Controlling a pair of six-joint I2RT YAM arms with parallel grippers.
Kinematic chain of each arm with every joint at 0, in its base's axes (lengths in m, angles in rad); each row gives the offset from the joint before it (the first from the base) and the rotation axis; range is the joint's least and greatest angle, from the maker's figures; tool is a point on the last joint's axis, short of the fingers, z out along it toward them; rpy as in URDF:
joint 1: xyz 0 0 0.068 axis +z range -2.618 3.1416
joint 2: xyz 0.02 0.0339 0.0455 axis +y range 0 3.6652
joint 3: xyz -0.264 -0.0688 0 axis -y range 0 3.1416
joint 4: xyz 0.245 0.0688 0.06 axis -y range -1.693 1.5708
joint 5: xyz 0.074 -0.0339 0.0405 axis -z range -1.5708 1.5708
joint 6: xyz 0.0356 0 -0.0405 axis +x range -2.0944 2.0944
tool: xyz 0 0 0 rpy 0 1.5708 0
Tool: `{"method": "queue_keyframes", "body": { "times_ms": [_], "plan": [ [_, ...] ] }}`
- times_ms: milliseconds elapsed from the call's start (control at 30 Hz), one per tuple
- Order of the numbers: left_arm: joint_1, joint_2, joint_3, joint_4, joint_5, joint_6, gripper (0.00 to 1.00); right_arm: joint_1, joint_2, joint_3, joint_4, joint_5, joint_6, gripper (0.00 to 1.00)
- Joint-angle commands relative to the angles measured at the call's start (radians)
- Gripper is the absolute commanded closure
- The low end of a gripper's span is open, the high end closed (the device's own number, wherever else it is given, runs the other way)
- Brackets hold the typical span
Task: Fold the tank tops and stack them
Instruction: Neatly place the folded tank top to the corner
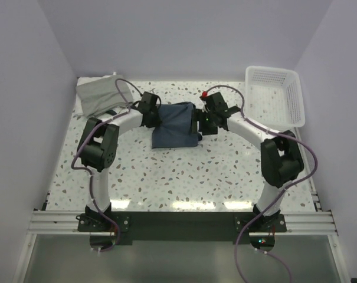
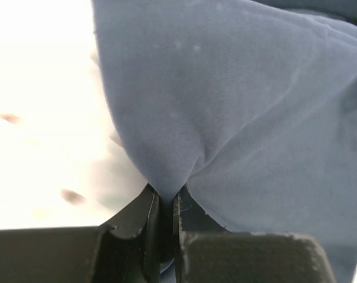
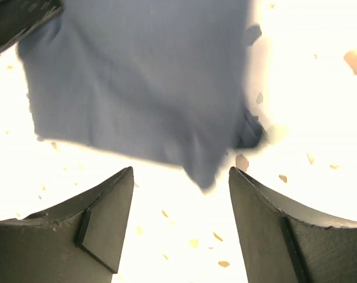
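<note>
Left claw (image 2: pixel 166 203) is pinched tight on an edge of the navy tank top (image 1: pixel 177 127), bunched mid-frame on the desk (image 1: pixel 184 177). Right claw (image 3: pixel 181 180) is spread apart at the top's far side, gripping nothing. Grey tank top (image 1: pixel 101 94) lies upper left. White mesh basket (image 1: pixel 298 97) sits upper right, with both tops outside it.

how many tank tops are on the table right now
2. The navy tank top is mid-table, its edge pinched by the left gripper. The grey tank top sits folded at the far left corner. Anything hidden beneath them would not show.
</note>
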Motion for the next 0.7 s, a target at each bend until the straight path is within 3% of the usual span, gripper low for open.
{"method": "queue_keyframes", "body": {
  "times_ms": [0,233,400,667],
  "plan": [
    [0.063,0.044,0.137,-0.141,-0.221,0.14,1.0,-0.001,-0.139,-0.005,-0.009,0.02,0.014,0.3],
    [0.137,0.205,0.474,-0.251,-0.366,0.312,1.0,0.01,-0.262,-0.089,0.0,0.003,0.021,0.29],
    [0.198,0.279,0.706,-0.278,-0.371,0.403,1.0,0.01,-0.294,-0.108,-0.019,0.001,0.009,0.29],
    [0.267,0.296,0.832,-0.233,-0.373,0.473,1.0,0.015,-0.305,-0.114,-0.014,-0.005,0.011,0.29]
  ]
}}
